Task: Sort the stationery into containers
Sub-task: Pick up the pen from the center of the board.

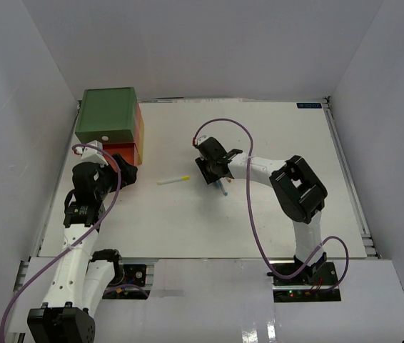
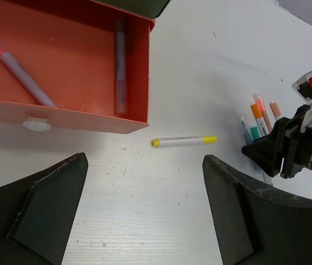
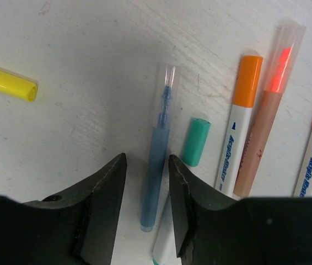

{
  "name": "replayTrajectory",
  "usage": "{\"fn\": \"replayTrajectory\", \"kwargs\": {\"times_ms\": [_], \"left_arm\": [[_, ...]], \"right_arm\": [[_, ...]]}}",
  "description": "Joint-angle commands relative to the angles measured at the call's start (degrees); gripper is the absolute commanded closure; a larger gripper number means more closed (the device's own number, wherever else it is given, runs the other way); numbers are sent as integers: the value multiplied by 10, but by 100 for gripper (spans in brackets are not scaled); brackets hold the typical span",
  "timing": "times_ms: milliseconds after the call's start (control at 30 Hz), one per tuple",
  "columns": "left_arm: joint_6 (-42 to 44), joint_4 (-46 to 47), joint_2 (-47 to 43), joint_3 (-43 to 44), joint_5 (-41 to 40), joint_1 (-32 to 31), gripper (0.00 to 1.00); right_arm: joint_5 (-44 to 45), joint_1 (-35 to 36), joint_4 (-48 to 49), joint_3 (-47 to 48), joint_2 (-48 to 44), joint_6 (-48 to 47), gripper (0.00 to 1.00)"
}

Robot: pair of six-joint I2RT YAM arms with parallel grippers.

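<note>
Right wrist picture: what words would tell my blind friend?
The right claw has its black fingers either side of a blue pen on a white table. A green pen, orange marker and peach marker lie on one side, a yellow pen on the other.

White table (image 1: 188, 221): drawer stack (image 1: 106, 114), yellow pen (image 1: 173, 180), pen cluster (image 2: 259, 122).

Stacked drawers (image 1: 106, 114) far left, yellow pen (image 1: 173, 180) mid-table, right claw (image 1: 219, 181) nearby

Orange drawer (image 2: 90, 118) open, 2 pens (image 2: 121, 66) inside; yellow marker (image 2: 184, 141), blue pen (image 3: 157, 165) lying loose.
</note>
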Motion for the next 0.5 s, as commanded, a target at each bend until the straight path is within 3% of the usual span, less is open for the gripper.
{"fn": "replayTrajectory", "kwargs": {"times_ms": [0,133,267,467], "left_arm": [[4,10,-2,0,12,-2,4],[4,13,-3,-1,18,-2,4],[-2,16,1,1,36,-2,4],[-43,-1,14,37,119,-2,4]], "right_arm": [[-4,-4,-7,21,8,-5,57],[-2,-4,-9,19,13,-3,65],[-2,-4,-13,15,10,-1,81],[-21,-3,-8,-9,-35,2,83]]}}
